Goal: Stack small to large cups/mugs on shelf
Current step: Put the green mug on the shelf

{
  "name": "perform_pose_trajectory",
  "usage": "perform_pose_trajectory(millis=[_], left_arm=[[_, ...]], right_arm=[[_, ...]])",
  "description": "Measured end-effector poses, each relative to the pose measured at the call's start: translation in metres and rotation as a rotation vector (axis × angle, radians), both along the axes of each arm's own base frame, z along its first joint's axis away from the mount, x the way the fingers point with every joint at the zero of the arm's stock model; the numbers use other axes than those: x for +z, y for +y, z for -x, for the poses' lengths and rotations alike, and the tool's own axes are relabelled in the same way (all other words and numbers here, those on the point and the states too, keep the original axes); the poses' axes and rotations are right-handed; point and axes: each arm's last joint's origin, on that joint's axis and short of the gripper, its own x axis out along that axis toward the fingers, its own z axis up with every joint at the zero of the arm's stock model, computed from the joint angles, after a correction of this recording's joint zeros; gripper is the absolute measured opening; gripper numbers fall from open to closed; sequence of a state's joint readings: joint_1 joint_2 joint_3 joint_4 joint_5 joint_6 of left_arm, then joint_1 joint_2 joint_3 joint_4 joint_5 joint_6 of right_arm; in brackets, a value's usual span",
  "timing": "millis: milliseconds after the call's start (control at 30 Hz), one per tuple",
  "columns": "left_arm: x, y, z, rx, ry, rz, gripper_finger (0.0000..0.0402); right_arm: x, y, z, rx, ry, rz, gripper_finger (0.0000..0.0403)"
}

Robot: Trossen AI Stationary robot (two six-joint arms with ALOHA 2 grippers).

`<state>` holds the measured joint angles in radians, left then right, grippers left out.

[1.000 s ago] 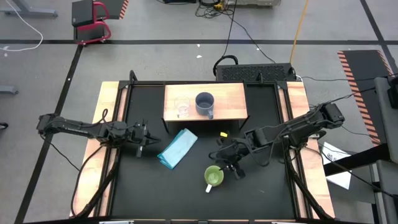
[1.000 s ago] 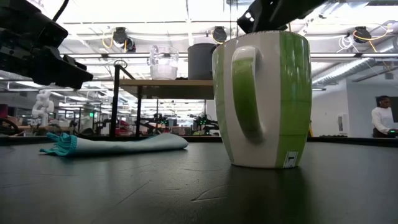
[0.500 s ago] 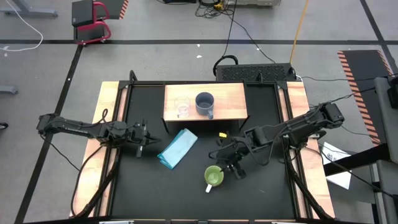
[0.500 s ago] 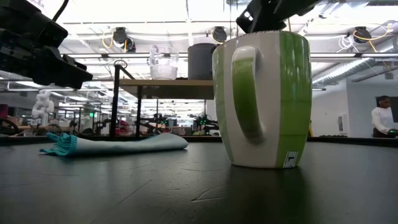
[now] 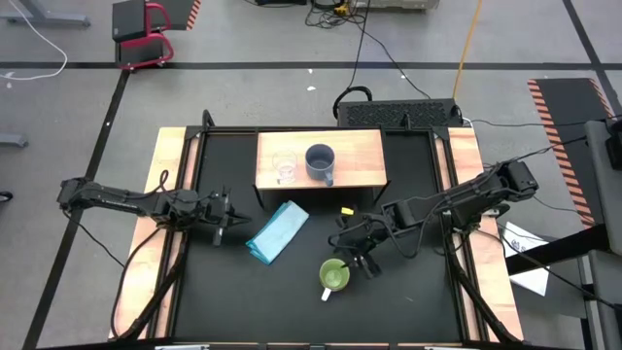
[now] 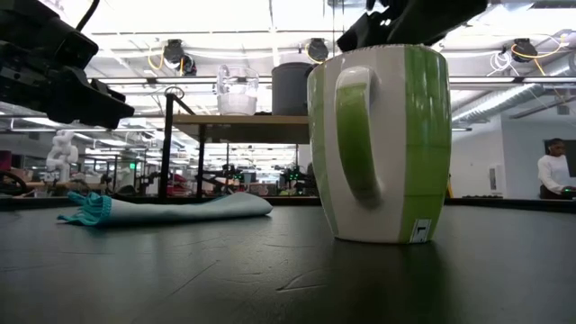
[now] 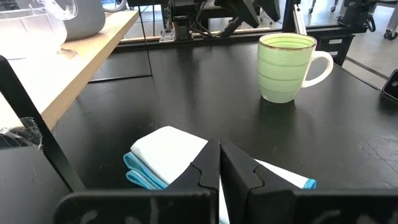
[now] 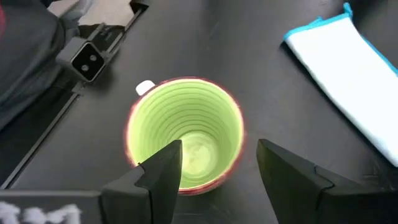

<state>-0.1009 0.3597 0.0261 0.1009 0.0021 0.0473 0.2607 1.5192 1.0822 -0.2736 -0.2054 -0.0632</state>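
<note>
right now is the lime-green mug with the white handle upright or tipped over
Upright. The lime-green mug with the white handle stands on its base on the black table, its open mouth facing up toward the open right gripper above it.

Shelf (image 5: 360, 160) at table's far edge, glass (image 5: 284, 168) left of mug (image 5: 320, 161) on it. Cloth (image 5: 277, 231) before shelf. Cup (image 5: 333, 276) nearer front, right of cloth.

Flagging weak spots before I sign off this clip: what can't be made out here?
- Low view: lime-green mug stands right of centre, hiding the right gripper's jaws above its rim.
- High view: glass cup too small to tell whether it holds anything.
- Left wrist view: shelf cut off by the edge; grey-blue mug only partly seen.
</note>
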Motion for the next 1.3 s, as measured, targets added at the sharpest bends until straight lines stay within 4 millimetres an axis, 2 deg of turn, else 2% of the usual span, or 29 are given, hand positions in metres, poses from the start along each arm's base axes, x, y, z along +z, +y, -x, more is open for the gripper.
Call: perform_pose_trajectory(millis=[167,467,933,1133,1300], left_arm=[[0.0,0.0,0.0,0.0,0.0,0.0,0.0004],[0.0,0.0,0.0,0.0,0.002,-0.001,0.0027],[-0.001,0.0,0.0,-0.006,0.007,-0.026,0.0004],[-0.003,0.0,0.001,-0.006,0.026,-0.028,0.0025],[-0.003,0.0,0.001,-0.006,0.03,-0.029,0.0023]], right_arm=[[0.001,0.0,-0.001,-0.005,-0.02,-0.008,0.0201],[0.005,0.001,-0.001,0.011,-0.047,-0.01,0.0201],[0.007,0.01,-0.002,-0.07,-0.05,-0.139,0.0201],[0.025,0.005,-0.008,-0.121,-0.033,-0.158,0.0201],[0.032,0.003,-0.009,-0.129,-0.037,-0.118,0.0201]])
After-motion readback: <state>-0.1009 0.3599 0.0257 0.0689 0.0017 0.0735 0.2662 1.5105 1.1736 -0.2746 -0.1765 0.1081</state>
